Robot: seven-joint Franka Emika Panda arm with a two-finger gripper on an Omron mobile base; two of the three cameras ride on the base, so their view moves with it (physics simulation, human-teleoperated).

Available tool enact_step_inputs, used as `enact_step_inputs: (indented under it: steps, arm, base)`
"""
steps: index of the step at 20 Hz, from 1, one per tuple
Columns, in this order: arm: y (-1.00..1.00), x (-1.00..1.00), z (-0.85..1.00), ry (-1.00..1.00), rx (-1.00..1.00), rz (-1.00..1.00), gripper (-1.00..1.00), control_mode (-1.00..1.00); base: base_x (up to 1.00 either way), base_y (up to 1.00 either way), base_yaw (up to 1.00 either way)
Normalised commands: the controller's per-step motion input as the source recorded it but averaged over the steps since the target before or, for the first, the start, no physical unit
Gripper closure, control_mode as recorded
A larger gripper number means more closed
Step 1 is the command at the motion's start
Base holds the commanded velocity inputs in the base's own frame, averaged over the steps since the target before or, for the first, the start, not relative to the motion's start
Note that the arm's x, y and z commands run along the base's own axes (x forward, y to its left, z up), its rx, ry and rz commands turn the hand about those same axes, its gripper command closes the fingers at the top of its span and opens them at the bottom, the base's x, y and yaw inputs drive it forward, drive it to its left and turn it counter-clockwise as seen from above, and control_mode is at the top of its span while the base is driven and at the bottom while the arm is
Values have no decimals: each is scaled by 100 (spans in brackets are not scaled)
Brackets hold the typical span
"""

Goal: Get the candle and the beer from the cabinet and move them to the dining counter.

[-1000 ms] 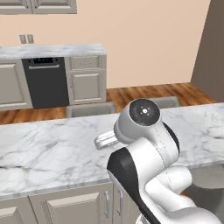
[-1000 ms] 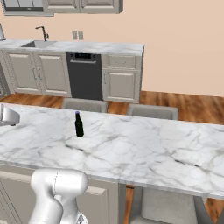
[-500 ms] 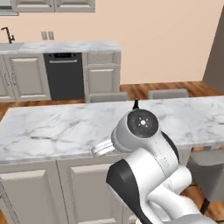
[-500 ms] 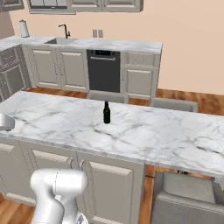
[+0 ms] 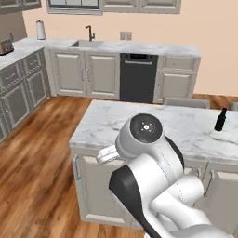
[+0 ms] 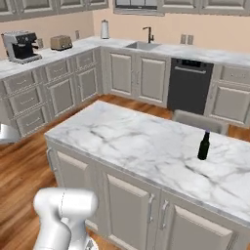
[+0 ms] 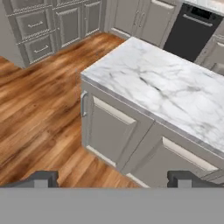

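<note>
The beer point(image 5: 220, 120) point(image 6: 203, 145), a dark bottle with a long neck, stands upright on the white marble dining counter point(image 5: 139, 125) point(image 6: 122, 141) toward its far right side. My gripper point(image 7: 112, 179) is open, and nothing sits between its two dark fingertips point(image 7: 41, 178). It hangs off the island's left corner point(image 7: 166, 87), looking down at the beige base panels and the floor, well away from the bottle. The candle and the cabinet are out of view.
Beige base cabinets with a sink point(image 5: 88, 43) and a black dishwasher point(image 5: 138, 77) point(image 6: 189, 85) line the back wall. A coffee machine point(image 6: 19, 46) and toaster point(image 6: 61, 42) sit on the left worktop. A grey chair point(image 6: 197, 119) stands behind the island. Wood floor point(image 7: 39, 109) lies to the left.
The whole picture has shifted, so the base has moved: the island now sits further right and the left kitchen wall has come into sight. The beer stays on the counter and the gripper stays open.
</note>
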Motion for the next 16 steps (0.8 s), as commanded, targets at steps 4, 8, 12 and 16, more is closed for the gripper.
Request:
enact_step_inputs:
  steps: [4, 8, 12, 16]
  arm:
    - [0, 0, 0, 0, 0, 0, -100, 100]
    - [0, 0, 0, 0, 0, 0, -100, 100]
    - [0, 0, 0, 0, 0, 0, -100, 100]
    - [0, 0, 0, 0, 0, 0, -100, 100]
  base:
    - [0, 47, 62]
    - [0, 44, 63]
    - [0, 38, 63]
    - [0, 40, 62]
